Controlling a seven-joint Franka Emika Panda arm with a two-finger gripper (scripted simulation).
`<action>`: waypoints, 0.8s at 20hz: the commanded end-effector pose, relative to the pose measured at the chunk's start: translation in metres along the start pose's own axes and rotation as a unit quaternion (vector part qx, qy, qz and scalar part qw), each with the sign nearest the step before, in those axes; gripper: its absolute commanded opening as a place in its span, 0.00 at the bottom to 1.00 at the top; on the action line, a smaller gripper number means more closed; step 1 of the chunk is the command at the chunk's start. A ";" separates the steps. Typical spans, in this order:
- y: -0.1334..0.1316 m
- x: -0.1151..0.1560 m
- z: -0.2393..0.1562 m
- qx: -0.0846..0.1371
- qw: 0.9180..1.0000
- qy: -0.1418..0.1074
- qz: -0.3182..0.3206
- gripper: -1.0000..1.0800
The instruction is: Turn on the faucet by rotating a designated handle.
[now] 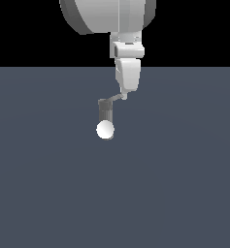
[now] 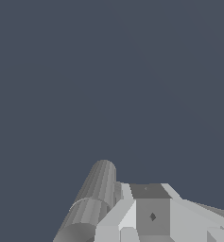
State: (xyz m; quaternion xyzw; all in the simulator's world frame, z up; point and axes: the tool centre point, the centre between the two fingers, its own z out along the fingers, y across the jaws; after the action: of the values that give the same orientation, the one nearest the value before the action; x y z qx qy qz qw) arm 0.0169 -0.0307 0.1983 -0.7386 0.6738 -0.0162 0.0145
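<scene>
**Claw at the tip of the faucet handle**

The faucet (image 1: 105,109) stands as a short grey upright cylinder near the middle of the flat grey worktop (image 1: 184,184); its thin handle (image 1: 115,99) juts from the top toward the exterior view's right; the white arm (image 1: 127,63) hangs down from above, and its claw (image 1: 123,96) meets the far end of that handle; whether the claw is clenched or released I cannot tell. A white round end sits at the front of the faucet itself. In the wrist view the ribbed faucet body (image 2: 95,194) lies just beside a pale finger (image 2: 152,215).
</scene>
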 end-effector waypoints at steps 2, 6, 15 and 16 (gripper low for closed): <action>0.020 -0.010 0.013 -0.018 1.000 -0.003 -0.002 0.00; 0.032 -0.016 0.014 -0.020 1.000 -0.002 0.000 0.00; 0.033 -0.040 0.007 -0.012 1.000 -0.002 0.004 0.00; 0.034 -0.046 0.008 -0.013 1.000 -0.002 0.003 0.00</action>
State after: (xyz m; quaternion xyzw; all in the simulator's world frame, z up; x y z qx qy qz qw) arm -0.0159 -0.0103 0.1943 -0.7283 0.6851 -0.0119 0.0095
